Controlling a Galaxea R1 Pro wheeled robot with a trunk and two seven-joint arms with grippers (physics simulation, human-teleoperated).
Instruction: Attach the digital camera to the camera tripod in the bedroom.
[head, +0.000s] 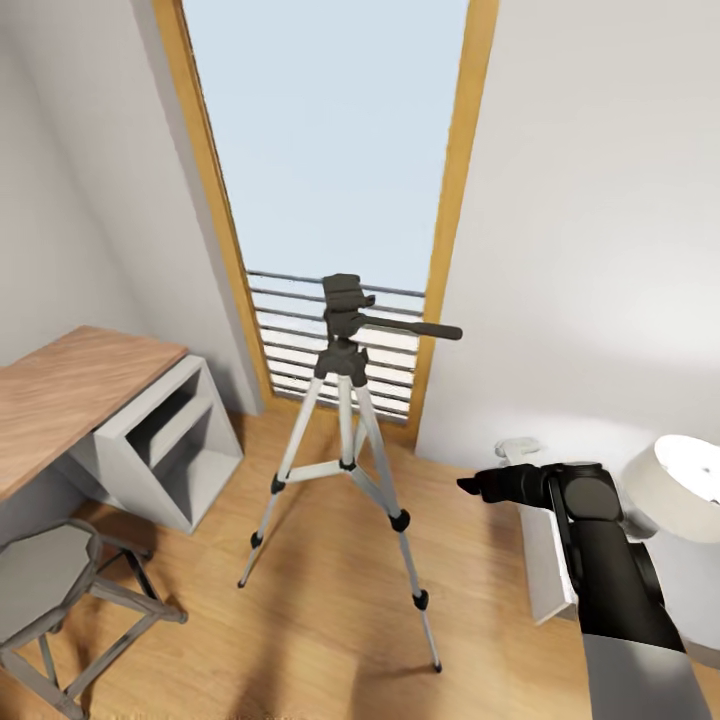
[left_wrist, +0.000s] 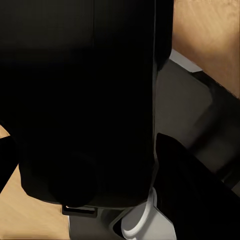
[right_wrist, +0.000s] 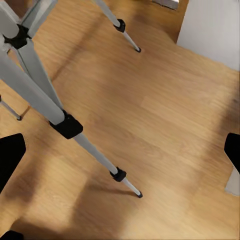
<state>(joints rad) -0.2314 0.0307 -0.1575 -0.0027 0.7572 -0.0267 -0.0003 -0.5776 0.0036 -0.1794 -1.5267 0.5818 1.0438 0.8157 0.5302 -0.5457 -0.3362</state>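
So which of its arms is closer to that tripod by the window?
The right. Its gripper hangs beside the camera tripod, apart from it, fingers open over the floor near a leg. Where the left arm is relative to the tripod cannot be told; its wrist view is mostly dark.

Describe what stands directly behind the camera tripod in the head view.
Behind the camera tripod is a tall wood-framed window showing pale sky, with a horizontal-barred railing at its base. The tripod's head covers part of the railing; nothing shows beyond it.
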